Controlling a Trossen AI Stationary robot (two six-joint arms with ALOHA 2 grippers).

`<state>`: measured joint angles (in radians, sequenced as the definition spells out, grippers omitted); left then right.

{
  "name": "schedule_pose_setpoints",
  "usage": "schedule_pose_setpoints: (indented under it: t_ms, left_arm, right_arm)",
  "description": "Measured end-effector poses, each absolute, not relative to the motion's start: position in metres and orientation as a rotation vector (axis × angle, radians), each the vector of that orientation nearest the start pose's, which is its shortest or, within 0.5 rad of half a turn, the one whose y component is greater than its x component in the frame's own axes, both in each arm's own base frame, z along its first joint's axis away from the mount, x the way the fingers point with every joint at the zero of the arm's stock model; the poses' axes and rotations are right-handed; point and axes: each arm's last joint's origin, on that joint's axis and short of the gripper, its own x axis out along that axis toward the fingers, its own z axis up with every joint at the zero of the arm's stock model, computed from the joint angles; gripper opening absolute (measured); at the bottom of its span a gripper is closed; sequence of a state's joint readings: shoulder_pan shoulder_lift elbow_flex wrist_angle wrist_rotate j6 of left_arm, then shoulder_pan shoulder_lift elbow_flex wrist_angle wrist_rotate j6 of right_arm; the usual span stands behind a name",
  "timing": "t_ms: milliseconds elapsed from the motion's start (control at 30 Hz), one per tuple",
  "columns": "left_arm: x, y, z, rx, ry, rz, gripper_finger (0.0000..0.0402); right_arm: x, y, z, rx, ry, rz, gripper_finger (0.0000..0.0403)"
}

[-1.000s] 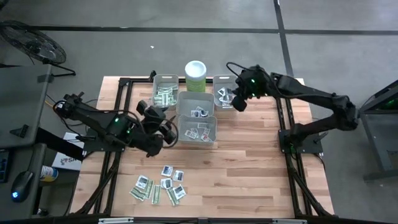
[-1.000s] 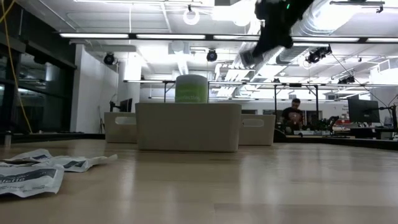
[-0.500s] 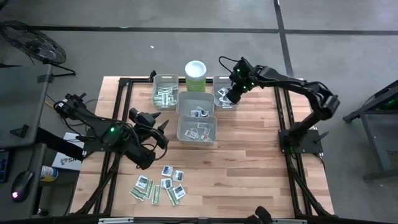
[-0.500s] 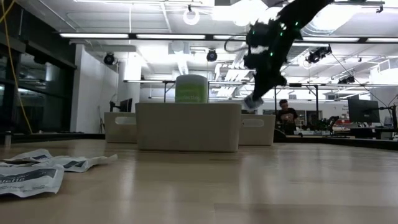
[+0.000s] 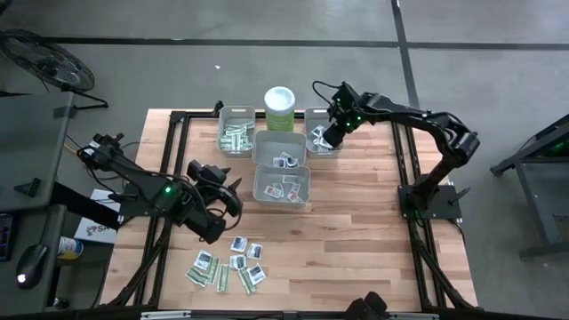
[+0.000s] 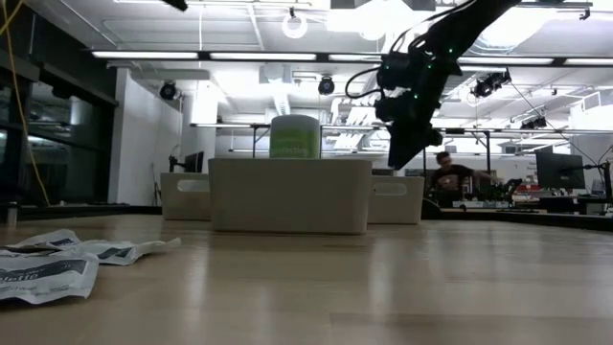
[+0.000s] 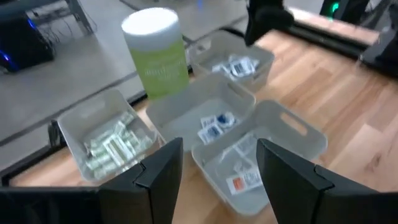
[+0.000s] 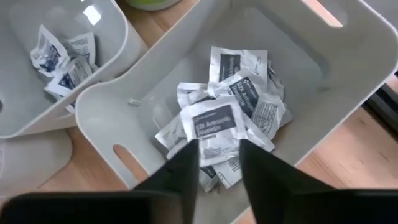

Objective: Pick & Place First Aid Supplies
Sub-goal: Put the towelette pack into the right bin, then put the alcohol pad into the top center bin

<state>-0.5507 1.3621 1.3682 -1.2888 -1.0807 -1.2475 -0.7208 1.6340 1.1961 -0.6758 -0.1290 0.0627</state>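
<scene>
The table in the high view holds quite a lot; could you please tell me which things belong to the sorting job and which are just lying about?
Part of the job:
- loose packets at the table's near edge
- packets in the grey bins
- right gripper over the far right bin, jaws apart
- left gripper beside the bins, jaws open

Just lying about:
- green canister
- fan on the floor

We see the green canister (image 5: 279, 108) at the tabletop's (image 5: 356, 222) far edge. Right of it, the right claw (image 5: 331, 138) hangs over a grey bin (image 5: 321, 139). Well nearer than the canister, loose packets (image 5: 229, 264) lie scattered, the left claw (image 5: 233, 193) between.
</scene>
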Motion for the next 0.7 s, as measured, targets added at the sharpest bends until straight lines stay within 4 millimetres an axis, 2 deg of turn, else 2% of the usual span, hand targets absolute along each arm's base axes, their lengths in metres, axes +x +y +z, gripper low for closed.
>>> schedule_pose_setpoints:
  t_ms: [200, 367, 467, 633, 700]
  left_arm:
    - [0.209, -0.1, 0.333, -0.264, 0.506, 0.821, 0.0202]
    - [0.202, -0.098, 0.32, -0.355, 0.538, 0.713, 0.0202]
    - [0.196, -0.096, 0.301, -0.436, 0.566, 0.623, 0.0202]
    - [0.183, -0.092, 0.256, -0.643, 0.604, 0.527, 0.0202]
    - [0.182, -0.093, 0.238, -0.676, 0.64, 0.485, 0.0202]
  right_arm:
    - [0.244, -0.208, 0.241, 0.546, 0.985, -0.572, 0.0184]
    - [0.233, -0.199, 0.266, 0.544, 0.905, -0.579, 0.0202]
    - [0.224, -0.19, 0.284, 0.545, 0.852, -0.574, 0.0202]
    - [0.216, -0.167, 0.31, 0.506, 0.773, -0.542, 0.02]
    - [0.215, -0.155, 0.32, 0.481, 0.745, -0.514, 0.0201]
